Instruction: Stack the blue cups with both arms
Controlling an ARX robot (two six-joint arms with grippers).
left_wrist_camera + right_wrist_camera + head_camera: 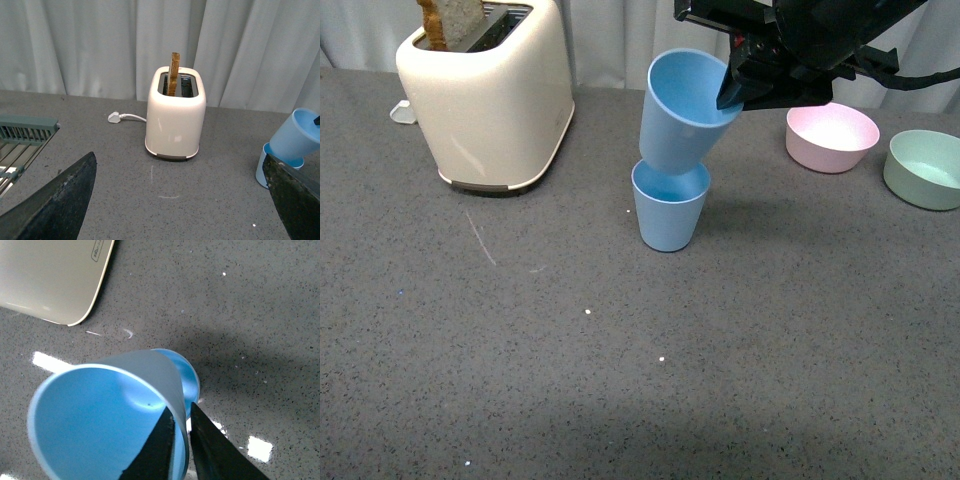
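text: none legible | toaster: small dark-outlined label near its edge, too blurred to read

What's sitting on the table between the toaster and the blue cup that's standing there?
Nothing. The front view shows only bare grey table between the toaster and the standing blue cup. The left wrist view agrees.

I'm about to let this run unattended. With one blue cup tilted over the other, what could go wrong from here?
1. The upper cup is tilted, its base only just at the mouth of the lower cup; released now, it may topple off instead of nesting.
2. The jaws of the right arm pinch just one side of its rim, so it might pivot or slip.
3. Nothing holds the lower cup; a sideways push could tip it.
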